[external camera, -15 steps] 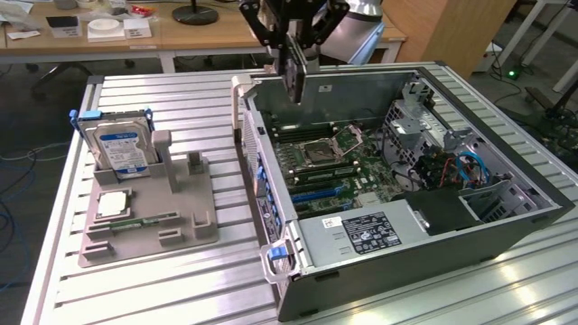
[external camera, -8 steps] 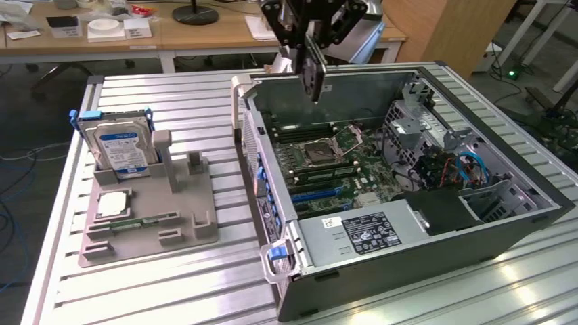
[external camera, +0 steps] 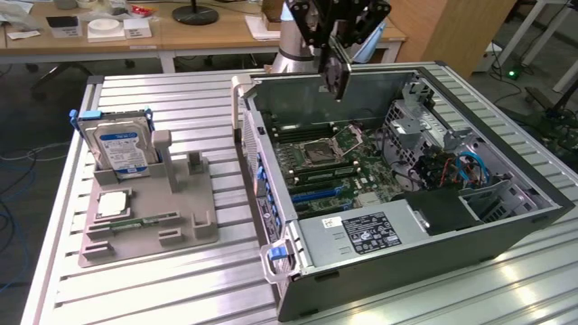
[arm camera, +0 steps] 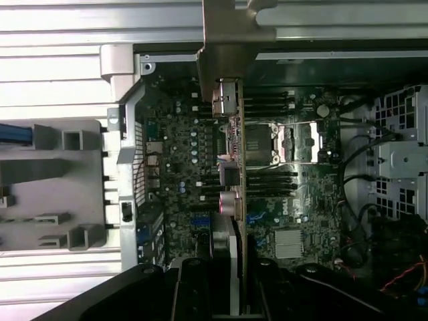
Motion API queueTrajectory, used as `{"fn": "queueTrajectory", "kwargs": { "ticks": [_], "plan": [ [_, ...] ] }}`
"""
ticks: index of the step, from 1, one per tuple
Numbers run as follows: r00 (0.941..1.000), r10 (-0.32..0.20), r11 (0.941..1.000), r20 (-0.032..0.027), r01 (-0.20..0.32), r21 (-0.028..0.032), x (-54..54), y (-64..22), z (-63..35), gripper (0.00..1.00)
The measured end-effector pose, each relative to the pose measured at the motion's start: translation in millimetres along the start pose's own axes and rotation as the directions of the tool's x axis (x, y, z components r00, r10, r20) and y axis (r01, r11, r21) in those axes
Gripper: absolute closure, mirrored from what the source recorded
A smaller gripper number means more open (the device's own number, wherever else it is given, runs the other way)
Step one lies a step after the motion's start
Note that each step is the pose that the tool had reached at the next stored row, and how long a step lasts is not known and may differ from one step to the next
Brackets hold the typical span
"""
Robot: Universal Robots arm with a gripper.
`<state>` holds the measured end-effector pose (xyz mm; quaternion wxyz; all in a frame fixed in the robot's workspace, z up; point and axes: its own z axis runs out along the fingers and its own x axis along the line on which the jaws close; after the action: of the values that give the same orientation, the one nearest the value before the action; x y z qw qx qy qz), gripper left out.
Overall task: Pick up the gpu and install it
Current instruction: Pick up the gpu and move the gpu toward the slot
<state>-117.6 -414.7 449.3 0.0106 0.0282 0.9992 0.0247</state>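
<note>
gpu (external camera: 336, 71) is in the gripper (external camera: 339, 24), hanging edge-on above the computer case (external camera: 424, 267), over its rear half and clear of everything inside. Jaws are narrow, clamped on the card's top edge, with a finger (arm camera: 194, 294) on either face in the wrist view. That view also has the silver bracket (arm camera: 226, 40) at the end of the card towards the case's back wall.

Step, as I read it: pick is done and the card is in transit over the case. Install is not yet done. The card touches nothing below it.

The motherboard (external camera: 334, 169) lies flat on the case floor, with the expansion slots (external camera: 316, 193) towards the case's near-side wall. Seating would call for:
- card edge parallel to a slot and directly over it
- bracket lined up with the rear opening
- a straight, level push down

A tilt risks jamming the connector.

Outside the case, on the exterior view's left, the grey fixture (external camera: 145, 230) holds the hard drive (external camera: 122, 149).
</note>
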Motion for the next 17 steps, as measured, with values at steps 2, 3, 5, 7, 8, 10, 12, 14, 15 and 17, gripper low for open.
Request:
{"fn": "queueTrajectory", "kwargs": {
  "ticks": [2, 3, 5, 7, 8, 10, 12, 14, 15, 17],
  "plan": [
    [1.0, -0.004, 1.0, -0.0003, 0.004, -0.0005, -8.5, 0.5, 0.2, 0.72],
    [1.0, -0.005, 1.0, -0.0005, 0.005, -0.0007, -13.2, 0.7, 0.3, 0.72],
    [1.0, -0.006, 1.0, -0.0006, 0.006, -0.0008, -22.4, 1.2, 0.6, 0.72],
    [1.0, -0.006, 1.0, -0.0009, 0.006, -0.0011, -31.3, 1.7, 0.8, 0.72],
    [1.0, -0.006, 1.0, -0.0011, 0.006, -0.0012, -35.9, 2.0, 1.0, 0.72],
    [1.0, -0.006, 1.0, -0.0015, 0.006, -0.0015, -44.8, 2.5, 1.2, 0.72],
    [1.0, -0.007, 1.0, -0.0019, 0.007, -0.0018, -54.0, 3.0, 1.5, 0.72],
    [1.0, -0.007, 1.0, -0.0023, 0.007, -0.002, -63.2, 3.5, 1.7, 0.72],
    [1.0, -0.007, 1.0, -0.0025, 0.007, -0.0022, -67.6, 3.8, 1.9, 0.72],
    [1.0, -0.007, 1.0, -0.0029, 0.007, -0.0023, -76.6, 4.3, 2.1, 0.72]
  ]
}}
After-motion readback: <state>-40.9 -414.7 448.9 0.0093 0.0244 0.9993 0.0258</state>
